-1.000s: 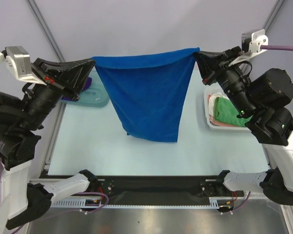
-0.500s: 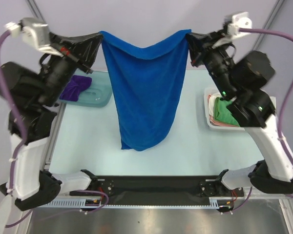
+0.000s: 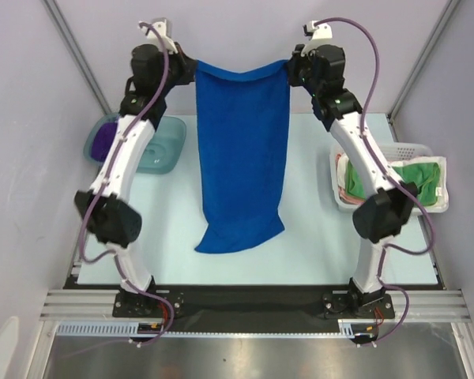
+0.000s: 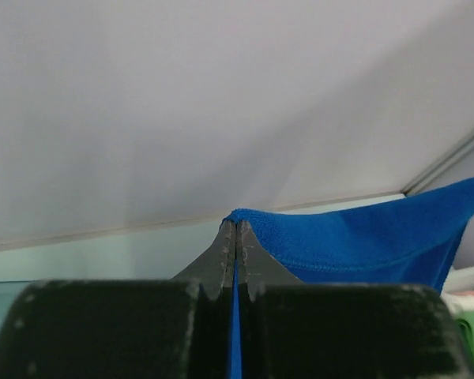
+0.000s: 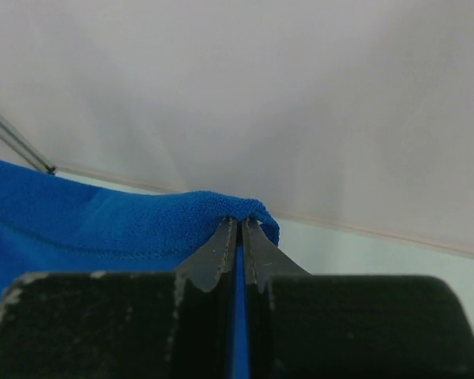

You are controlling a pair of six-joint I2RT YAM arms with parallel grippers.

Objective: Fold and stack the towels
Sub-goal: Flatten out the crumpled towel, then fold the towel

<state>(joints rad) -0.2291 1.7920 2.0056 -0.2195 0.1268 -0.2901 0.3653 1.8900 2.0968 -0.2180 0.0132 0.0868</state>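
The left gripper and right gripper are pinching, jaws closed, the top corners of the blue towel hanging over the table, hem seemingly touching; next, probably, laying it flat for folding.

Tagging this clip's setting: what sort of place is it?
Probably a lab robot test cell: left arm and right arm bolted to a rail at the table edge, bare wall panels, staged props (teal tub, white basket) flanking the blue towel.

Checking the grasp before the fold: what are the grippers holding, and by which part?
The royal blue fuzzy cloth towel: left gripper pinches one top corner, right gripper the other.
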